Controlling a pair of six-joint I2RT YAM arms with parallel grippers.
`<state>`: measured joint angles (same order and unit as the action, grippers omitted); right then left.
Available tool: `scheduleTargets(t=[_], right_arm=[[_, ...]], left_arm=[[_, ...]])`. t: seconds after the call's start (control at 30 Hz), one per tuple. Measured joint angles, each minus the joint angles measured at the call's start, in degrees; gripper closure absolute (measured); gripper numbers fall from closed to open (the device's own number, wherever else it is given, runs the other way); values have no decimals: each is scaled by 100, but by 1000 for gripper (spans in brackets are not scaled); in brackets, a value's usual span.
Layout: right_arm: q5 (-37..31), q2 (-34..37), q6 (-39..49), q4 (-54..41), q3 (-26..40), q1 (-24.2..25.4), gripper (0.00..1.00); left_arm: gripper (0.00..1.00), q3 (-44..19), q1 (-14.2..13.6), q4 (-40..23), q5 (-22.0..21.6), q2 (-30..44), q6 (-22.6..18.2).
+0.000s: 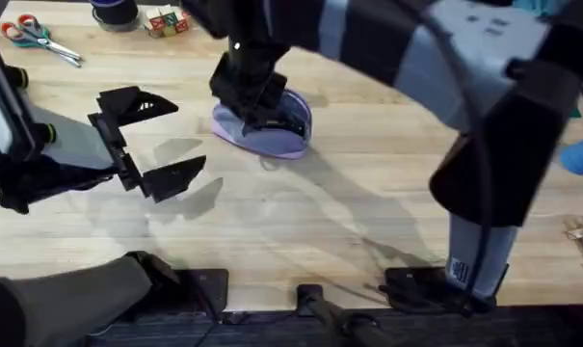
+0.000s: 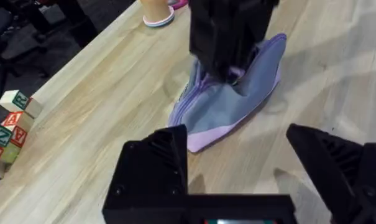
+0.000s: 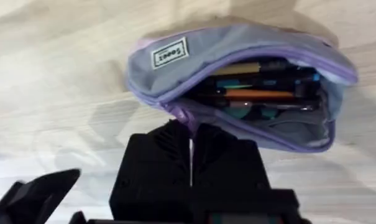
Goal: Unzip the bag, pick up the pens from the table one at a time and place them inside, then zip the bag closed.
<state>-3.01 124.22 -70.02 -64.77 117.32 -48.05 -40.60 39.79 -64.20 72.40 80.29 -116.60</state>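
The lavender bag [image 1: 277, 143] lies on the table [image 1: 368, 212] at the back middle, its zip open. In the right wrist view the bag [image 3: 237, 43] gapes, and an orange pen [image 3: 259, 94] lies inside among other dark pens. My right gripper [image 1: 267, 116] reaches across onto the bag; its fingers [image 3: 169, 149] are pressed together at the bag's zip edge. My left gripper [image 1: 156, 140] hovers open to the left of the bag, apart from it. The left wrist view shows the bag [image 2: 237, 106] ahead of my open left gripper [image 2: 237, 140], with the right gripper [image 2: 228, 37] on top of it.
Red-handled scissors [image 1: 36, 37] lie at the far left back. Wooden letter blocks [image 1: 166, 21] stand at the back, also seen as blocks [image 2: 10, 124] in the left wrist view. The right arm [image 1: 484, 116] spans the right half above the table.
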Motion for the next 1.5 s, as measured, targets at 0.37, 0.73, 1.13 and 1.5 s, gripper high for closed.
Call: scheduleTargets(t=[0.37,0.73,1.13,1.5], right_arm=[[67,-373,259,118,0,85,968],[91,-372,343,131,0,87,968],[90,-374,407,136,0,87,968],[92,-373,428,136,0,87,968]], left_arm=[[8,0,0,0,0,1,0],[8,0,0,72,2,0,-7],[8,0,0,336,427,0,-2],[8,7,-148,2726,432,1,1651]])
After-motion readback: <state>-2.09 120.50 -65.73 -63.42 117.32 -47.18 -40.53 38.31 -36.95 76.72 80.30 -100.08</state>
